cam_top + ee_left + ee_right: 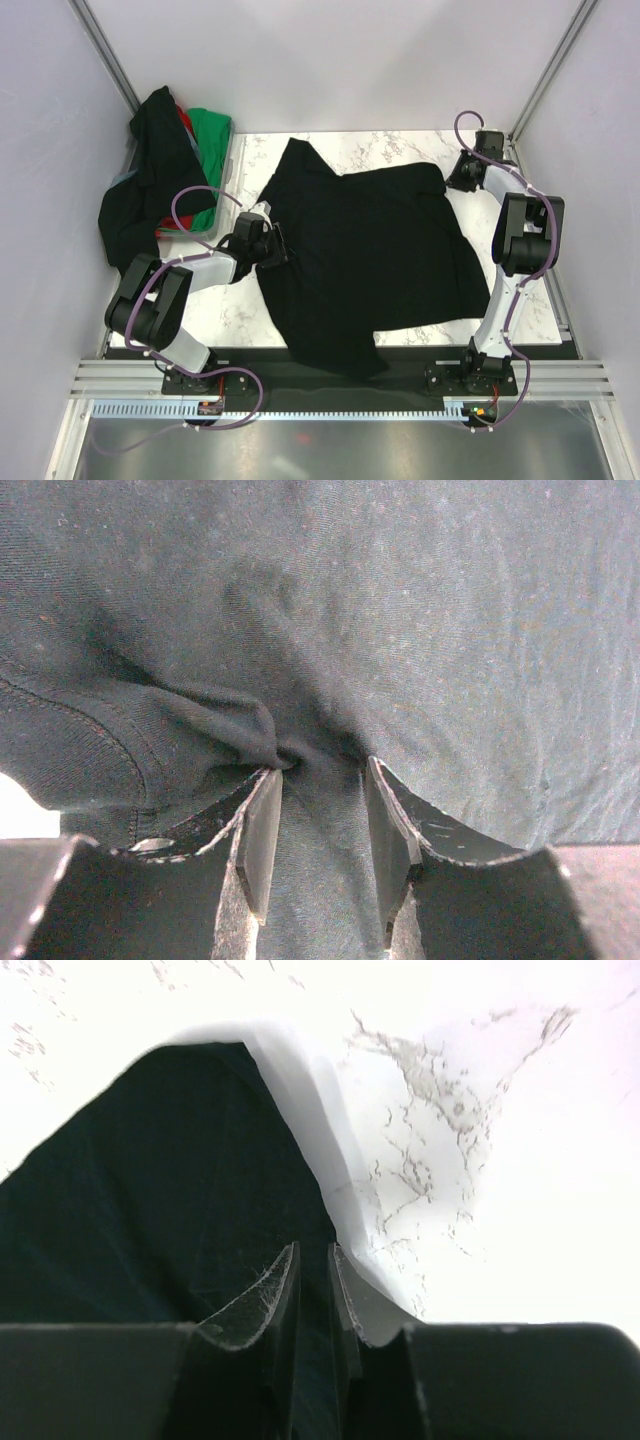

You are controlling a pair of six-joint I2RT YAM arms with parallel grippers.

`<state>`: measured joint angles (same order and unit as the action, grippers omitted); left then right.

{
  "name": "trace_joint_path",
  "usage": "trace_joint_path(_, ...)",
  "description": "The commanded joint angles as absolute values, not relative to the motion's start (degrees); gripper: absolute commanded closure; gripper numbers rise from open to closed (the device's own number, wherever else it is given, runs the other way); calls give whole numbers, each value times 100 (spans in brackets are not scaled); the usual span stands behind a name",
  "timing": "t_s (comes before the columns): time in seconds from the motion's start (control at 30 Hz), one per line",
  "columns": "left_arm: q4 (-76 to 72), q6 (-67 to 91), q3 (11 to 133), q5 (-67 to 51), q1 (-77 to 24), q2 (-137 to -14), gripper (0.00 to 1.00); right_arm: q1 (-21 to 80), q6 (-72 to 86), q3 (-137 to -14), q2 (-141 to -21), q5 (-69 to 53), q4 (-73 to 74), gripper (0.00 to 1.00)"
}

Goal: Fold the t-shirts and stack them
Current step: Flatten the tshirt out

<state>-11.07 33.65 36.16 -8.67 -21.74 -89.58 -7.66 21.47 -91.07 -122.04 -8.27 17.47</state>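
We see a black short-sleeved cloth t-shirt spread across the middle of the white marble-patterned table. Our left gripper is part open over a puckered fold at its left edge. Our right gripper is near its upper-right corner. A heap of black, green and red shirts lies upper left.
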Motion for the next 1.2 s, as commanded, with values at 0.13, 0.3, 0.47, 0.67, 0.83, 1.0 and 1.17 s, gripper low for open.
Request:
trace_joint_path(0.13,-747,3454,3472,-756,-2188,-9062,53,-738,1960,-9475,-11900,-782,1969,80)
trace_joint_path(0.3,-756,3437,3472,-756,-2197,-9053,53,-738,1951,-9361,-11900,-844,1978,57)
trace_joint_path(0.47,-756,3437,3480,-747,-2197,-9062,53,-712,1951,-9211,-11918,-940,1907,53)
trace_joint_path(0.67,-765,3445,3472,-730,-2189,-9062,54,-642,1942,-9176,-12015,-1028,1907,57)
trace_joint_path(0.83,-756,3437,3472,-738,-2197,-9053,54,-624,1925,-9123,-12085,-941,1934,60)
trace_joint_path(1.0,-765,3437,3472,-729,-2197,-9053,54,-624,1881,-9105,-12129,-809,1942,60)
trace_joint_path(1.17,-756,3437,3472,-729,-2197,-9053,54,-624,1837,-9123,-12138,-677,1951,57)
